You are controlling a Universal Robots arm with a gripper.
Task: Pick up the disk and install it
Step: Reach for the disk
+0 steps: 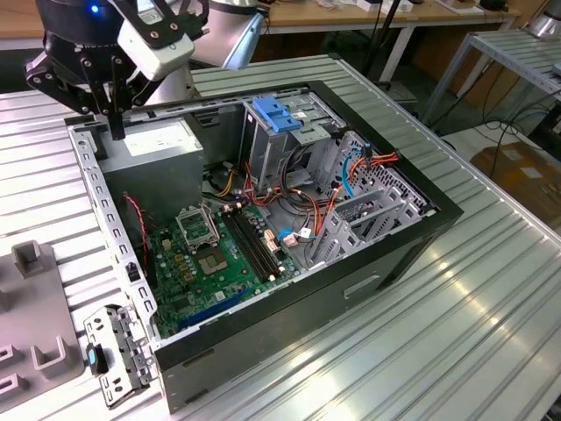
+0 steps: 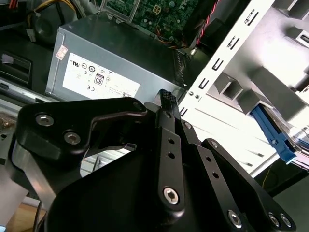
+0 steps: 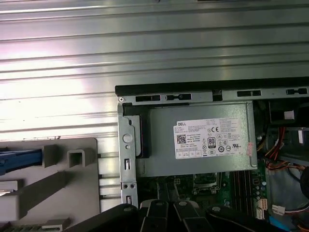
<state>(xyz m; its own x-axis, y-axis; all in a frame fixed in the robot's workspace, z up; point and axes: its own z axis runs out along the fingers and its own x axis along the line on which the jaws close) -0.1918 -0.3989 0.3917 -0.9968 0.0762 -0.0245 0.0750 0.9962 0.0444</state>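
My gripper (image 1: 116, 132) hangs over the back left corner of the open computer case (image 1: 368, 281), just above the grey power supply (image 1: 162, 145). Its black fingers stand together, shut, with nothing between them; they show in both wrist views (image 2: 166, 99) (image 3: 169, 207). Of the disk I see a blue rail edge (image 3: 19, 160) lying on the grey holder (image 3: 53, 179) outside the case; the same blue rail (image 2: 273, 137) shows in the second wrist view. The disk's body is cut off by the frame edge. The gripper is apart from it.
Inside the case are the green motherboard (image 1: 215, 254), red and orange cables (image 1: 298, 210) and a tall grey cage with a blue bracket (image 1: 276, 114) on top. The case stands on a ribbed metal table (image 1: 456, 333). A loose metal panel (image 1: 118, 351) lies at the front left.
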